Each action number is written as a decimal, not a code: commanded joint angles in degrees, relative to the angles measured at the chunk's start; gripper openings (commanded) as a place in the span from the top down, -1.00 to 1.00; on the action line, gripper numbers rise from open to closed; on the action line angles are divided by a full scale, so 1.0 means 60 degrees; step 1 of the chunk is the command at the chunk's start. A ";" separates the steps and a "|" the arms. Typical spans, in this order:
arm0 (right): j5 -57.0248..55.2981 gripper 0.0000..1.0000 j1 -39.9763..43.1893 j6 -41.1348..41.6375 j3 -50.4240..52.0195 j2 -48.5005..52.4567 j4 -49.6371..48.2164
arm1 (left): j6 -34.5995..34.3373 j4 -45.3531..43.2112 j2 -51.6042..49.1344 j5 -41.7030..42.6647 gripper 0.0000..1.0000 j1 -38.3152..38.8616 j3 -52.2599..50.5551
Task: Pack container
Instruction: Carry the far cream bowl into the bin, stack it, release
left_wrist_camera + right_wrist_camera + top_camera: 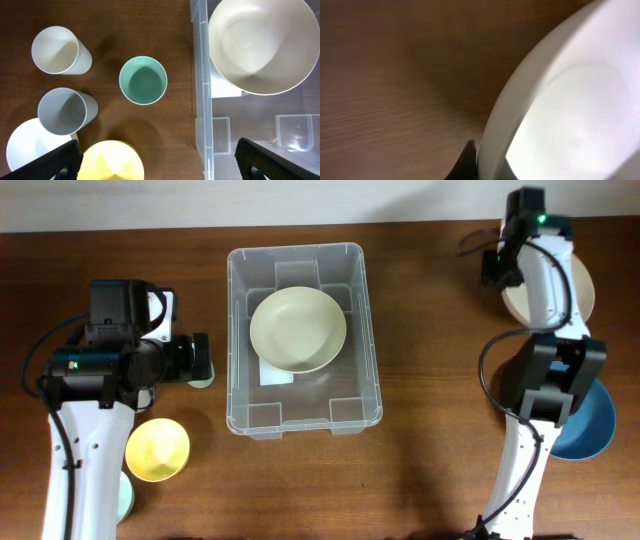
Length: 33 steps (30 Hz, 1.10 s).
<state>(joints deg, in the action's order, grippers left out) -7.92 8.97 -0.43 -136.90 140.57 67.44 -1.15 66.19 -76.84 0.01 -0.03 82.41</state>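
Note:
The container, a large clear plastic bin, stands mid-table with a cream bowl inside it over a white label. In the left wrist view its rim and the cream bowl are at the right. My left gripper is wide open and empty just left of the container, fingers spread above the table and a yellow bowl. My right gripper is at the far right back, shut on the rim of a white bowl, one finger outside and one inside.
A teal cup, a white cup, a grey cup and a white dish stand left of the container. The yellow bowl is front left. A blue bowl sits under the right arm.

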 commanded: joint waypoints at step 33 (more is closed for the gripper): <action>0.1457 0.92 -0.8032 -0.4911 0.1315 -0.3326 0.0616 | -0.0208 0.0444 0.0393 -0.0033 -0.99 -0.1665 0.0189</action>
<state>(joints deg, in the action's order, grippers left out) 0.80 -38.20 -26.09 -133.71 119.85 73.19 -1.39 68.79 -75.53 -0.01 -9.13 82.41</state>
